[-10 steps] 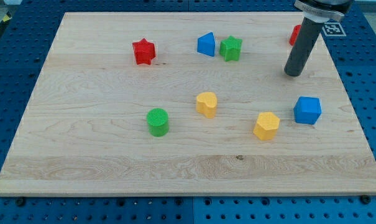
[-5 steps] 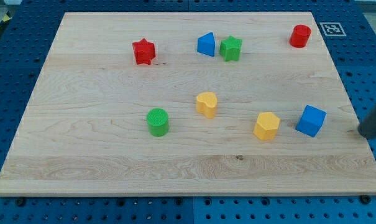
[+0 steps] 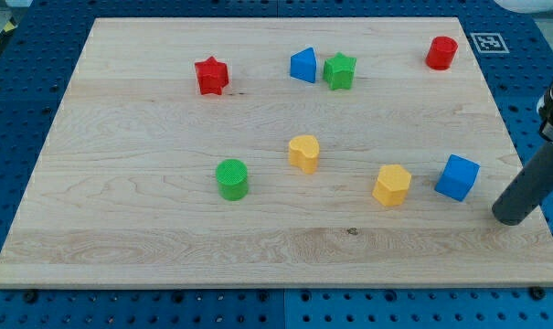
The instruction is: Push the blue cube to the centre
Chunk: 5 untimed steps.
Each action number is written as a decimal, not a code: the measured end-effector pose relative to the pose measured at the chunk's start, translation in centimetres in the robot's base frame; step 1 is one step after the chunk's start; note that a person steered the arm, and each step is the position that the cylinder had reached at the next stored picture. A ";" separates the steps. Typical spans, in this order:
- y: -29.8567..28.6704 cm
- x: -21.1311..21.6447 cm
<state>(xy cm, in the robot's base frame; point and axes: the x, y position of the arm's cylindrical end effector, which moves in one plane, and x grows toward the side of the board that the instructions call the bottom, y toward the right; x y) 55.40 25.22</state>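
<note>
Blue cube (image 3: 457, 177) sits near the right edge of the desk (image 3: 148, 219), just right of the yellow hexagonal block (image 3: 391, 185) and well apart from the middle. My tip (image 3: 510, 219) stands on the desk to the right of the cube and a little lower, near it but not touching. This end effector is a plain rod and grasps nothing. I judge this side is chosen so a push goes leftward, toward the centre, near the yellow heart-like block (image 3: 303, 153).
</note>
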 end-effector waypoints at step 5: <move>-1.2 -3.2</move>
<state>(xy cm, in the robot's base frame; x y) 52.19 24.01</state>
